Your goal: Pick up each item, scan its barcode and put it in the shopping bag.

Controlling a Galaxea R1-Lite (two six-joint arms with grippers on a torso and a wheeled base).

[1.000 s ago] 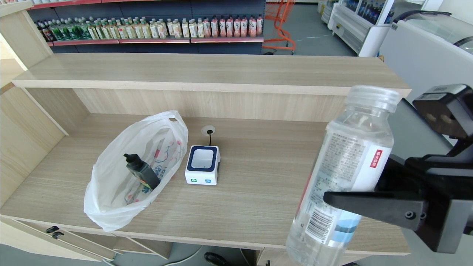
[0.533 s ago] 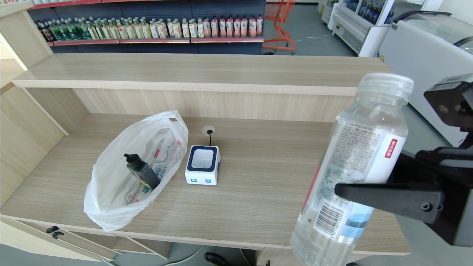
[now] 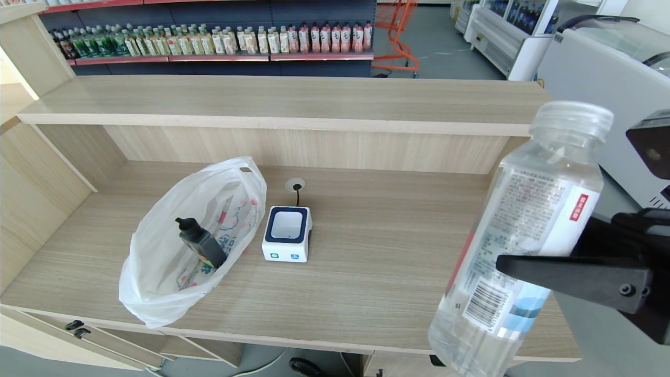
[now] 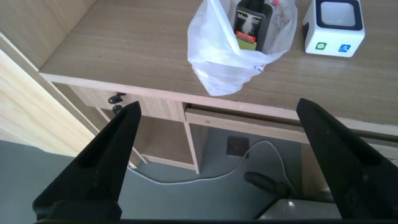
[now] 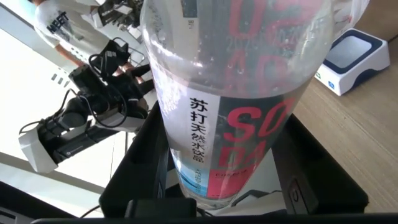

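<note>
The clear bottle (image 3: 528,220) is pinched by the right tool (image 3: 544,251) and held tilted above the surface's (image 3: 377,251) right end. The left tool (image 4: 219,109) is spread. The shopping bag (image 3: 157,251) is laid beside the scanner (image 3: 287,233).

Found clear bottle (image 3: 534,209) clamped in right gripper (image 3: 523,264), tilted, cap end uppermost, barcode low on label. Found white scanner (image 3: 286,233) well off to that gripper's left, window up. Just past it, found white shopping bag (image 3: 157,283) lying open, dark bottle (image 3: 201,243) inside.
</note>
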